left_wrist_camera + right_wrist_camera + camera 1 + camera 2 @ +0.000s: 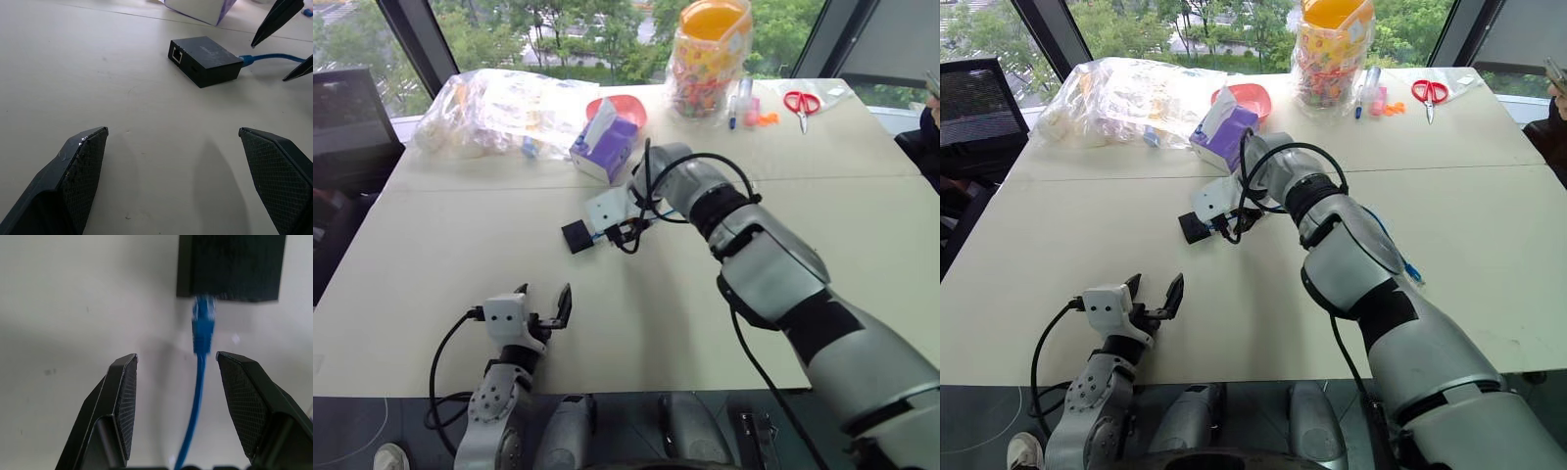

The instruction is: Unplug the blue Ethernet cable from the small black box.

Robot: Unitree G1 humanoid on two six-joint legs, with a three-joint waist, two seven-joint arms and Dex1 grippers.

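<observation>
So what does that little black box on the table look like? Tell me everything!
The small black box is a flat, matte black block with squared corners, plastic by the look of it. It lies flat on the pale table, in front of the purple tissue box. One side shows an empty socket. On another side the blue Ethernet cable is plugged in. The right gripper hovers open over that plug, fingers on either side, not touching the box.

No text, label, brand or number could be read anywhere. The small black box point(205, 59) carried a faint mark on its top face, too small to make out. The purple tissue box point(605, 147) and the clear jar point(709, 59) of colourful pieces showed printed patterns, but no legible words.
</observation>
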